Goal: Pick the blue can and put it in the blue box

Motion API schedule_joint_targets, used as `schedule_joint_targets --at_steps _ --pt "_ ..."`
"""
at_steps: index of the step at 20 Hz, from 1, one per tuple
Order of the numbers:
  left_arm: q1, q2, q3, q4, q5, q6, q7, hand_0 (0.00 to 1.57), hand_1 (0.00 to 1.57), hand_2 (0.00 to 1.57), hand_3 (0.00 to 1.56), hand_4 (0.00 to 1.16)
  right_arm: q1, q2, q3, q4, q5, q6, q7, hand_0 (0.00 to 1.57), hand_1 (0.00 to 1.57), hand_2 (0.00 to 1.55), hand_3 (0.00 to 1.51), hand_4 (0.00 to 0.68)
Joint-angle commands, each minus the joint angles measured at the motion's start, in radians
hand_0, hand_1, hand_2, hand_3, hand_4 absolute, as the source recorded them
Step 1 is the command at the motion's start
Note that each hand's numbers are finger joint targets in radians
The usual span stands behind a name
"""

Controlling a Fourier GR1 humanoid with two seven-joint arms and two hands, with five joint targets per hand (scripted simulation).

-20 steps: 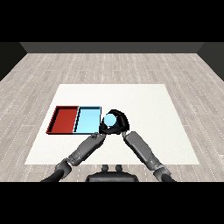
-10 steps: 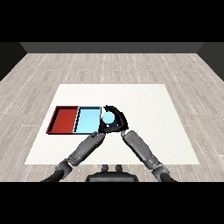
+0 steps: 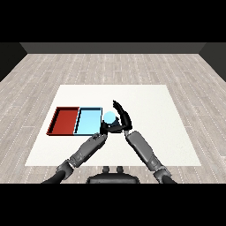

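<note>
The blue can [image 3: 109, 117] stands upright just off the right edge of the light blue tray [image 3: 88, 121], its pale round top showing. My right hand [image 3: 124, 119] is against the can's right side. Its fingers [image 3: 116, 106] stretch out straight past the can, and the thumb lies below it, so the hand is open. My left hand [image 3: 104, 129] sits just below and left of the can, at the tray's near right corner, mostly hidden by the right hand. The red tray [image 3: 64, 120] adjoins the blue tray on its left.
Both trays lie on the white table [image 3: 150, 110], left of its middle. My two forearms meet in a V below the can. A wooden floor surrounds the table.
The can has shifted slightly left towards the blue tray, and my right hand slightly right. The fingers that arched over the can have straightened and point away from it.
</note>
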Motion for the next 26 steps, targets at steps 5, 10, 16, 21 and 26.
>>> schedule_joint_targets --at_steps 5,10,16,21,26 --pt "0.036 0.013 0.082 0.018 -0.002 -0.057 -0.013 1.57 1.57 1.57 1.49 1.14 0.067 -0.035 -0.179 -0.124 -0.163 0.116 -0.033 0.00 0.00 0.00 0.00 0.000" --pt "0.041 0.050 0.148 0.003 -0.016 -0.056 -0.037 1.57 1.57 1.57 1.48 1.14 0.111 -0.103 -0.256 -0.293 -0.199 0.141 0.002 0.00 0.00 0.00 0.00 0.000" --pt "0.027 0.173 0.204 -0.038 -0.052 -0.039 0.027 1.57 1.57 1.56 1.48 1.15 0.241 -0.161 -0.371 -0.406 -0.272 0.165 0.004 0.00 0.00 0.00 0.00 0.000" --pt "-0.064 0.175 0.264 0.125 -0.094 -0.074 0.109 1.57 1.57 1.57 1.48 1.13 0.267 -0.114 -0.334 -0.414 -0.233 0.148 0.006 0.00 0.00 0.00 0.00 0.000" --pt "-0.129 0.219 0.336 0.339 -0.095 -0.156 0.070 1.57 1.57 1.57 1.51 1.10 0.340 -0.154 -0.409 -0.385 -0.278 0.213 -0.034 0.00 0.00 0.00 0.00 0.000"
